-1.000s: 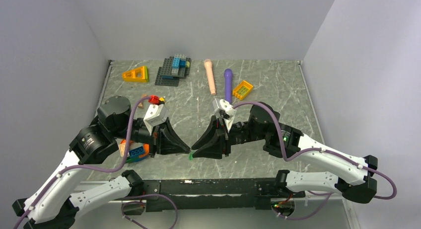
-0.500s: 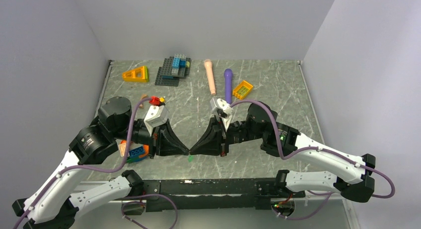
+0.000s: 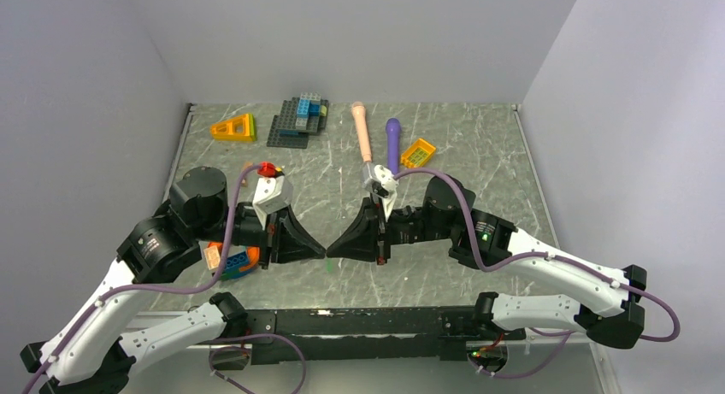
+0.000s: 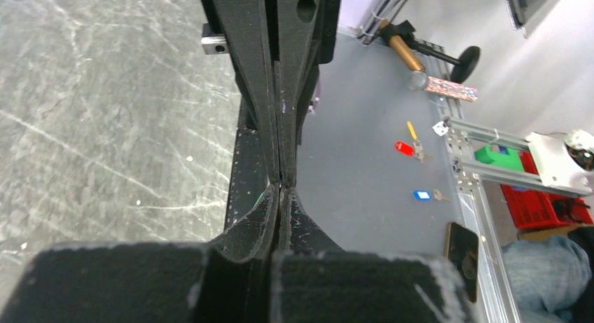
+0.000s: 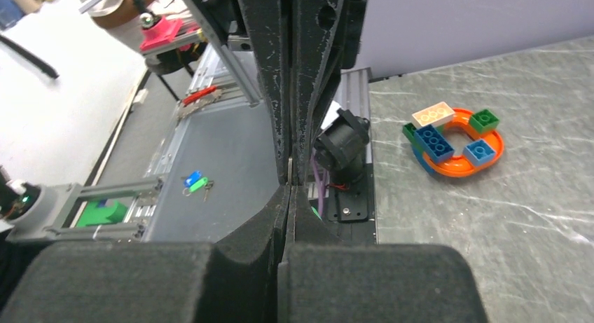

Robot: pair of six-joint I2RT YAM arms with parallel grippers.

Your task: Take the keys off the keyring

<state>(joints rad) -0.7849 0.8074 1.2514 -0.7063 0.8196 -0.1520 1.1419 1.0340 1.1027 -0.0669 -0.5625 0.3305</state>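
My left gripper [image 3: 320,254] and right gripper [image 3: 333,253] meet tip to tip high over the near middle of the table. Both are shut. In the left wrist view my left gripper's [image 4: 281,190] jaws press together against the right one's tips. The right wrist view shows the same for my right gripper [image 5: 291,187]. The keyring is pinched between the tips and almost wholly hidden. A small green tag [image 3: 329,262] shows just under them, a sliver in the left wrist view [image 4: 260,195] and the right wrist view [image 5: 316,211]. No key shows clearly.
An orange ring with bricks [image 3: 229,259] lies by my left arm and shows in the right wrist view [image 5: 455,144]. At the back are a brick stack [image 3: 299,119], yellow wedge [image 3: 234,127], pink handle [image 3: 362,131], purple handle [image 3: 392,143] and yellow piece [image 3: 417,153]. Tagged keys [image 5: 196,183] lie off the table.
Both grippers have drawn together until their tips touch and have shifted slightly away from the table's near edge. The green tag has moved with them.
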